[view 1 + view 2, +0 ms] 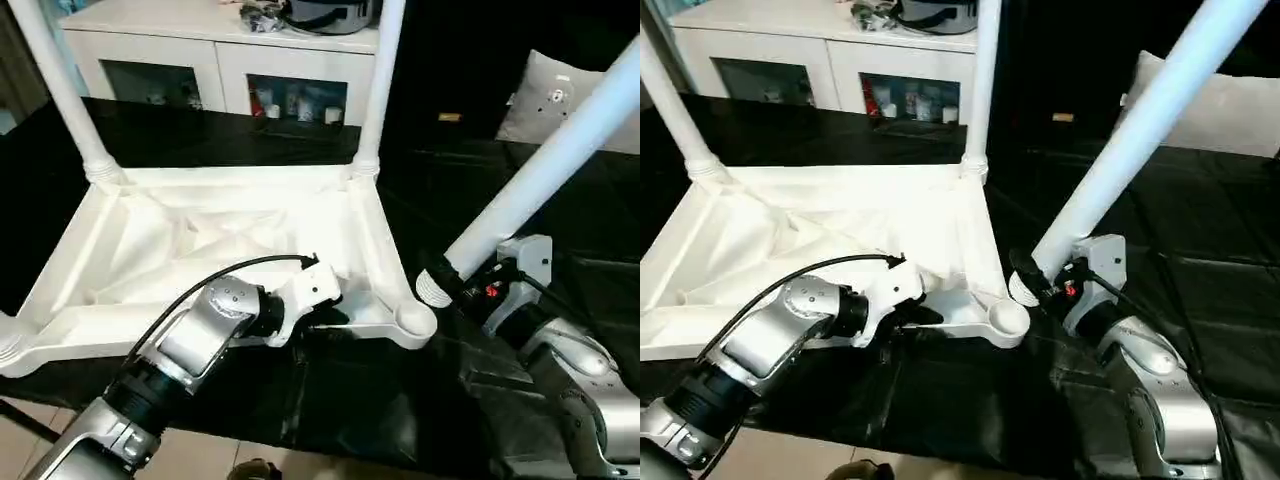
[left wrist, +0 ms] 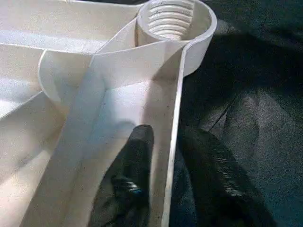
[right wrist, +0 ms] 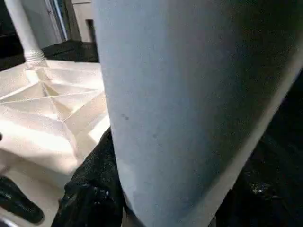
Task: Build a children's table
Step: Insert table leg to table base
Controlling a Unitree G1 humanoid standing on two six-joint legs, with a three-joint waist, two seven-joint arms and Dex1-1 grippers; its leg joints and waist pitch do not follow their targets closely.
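One white plastic rectangular table top (image 1: 220, 240) lies upside down on the black sheet-covered work surface (image 1: 330, 400), its ribbed underside facing up, with raised diagonal ribs and a thin upright rim. Four long white tapered tube legs are counted, one in the near left corner. Two stand upright in the far corner sockets, beyond both grippers: a far left leg (image 1: 60, 90) and a far right leg (image 1: 378, 80), each ending in a ringed collar. The fourth leg (image 1: 545, 160), smooth and round, is held tilted, its thick lower end just beside the one empty round corner socket (image 1: 417, 322), not in it. That socket is a short cylinder with a threaded inner wall.

The left gripper (image 2: 165, 179) is clamped across the table top's near rim, one black finger (image 2: 135, 165) inside the rim and the other outside, with the empty socket just beyond the fingertips. The right gripper (image 1: 1040, 280) grasps the tilted leg near its thick end, black textured fingers (image 3: 90, 189) wrapped against the tube. One white glass-fronted cabinet (image 1: 220, 60) and one grey-white cushion (image 1: 560, 95) lie far behind.
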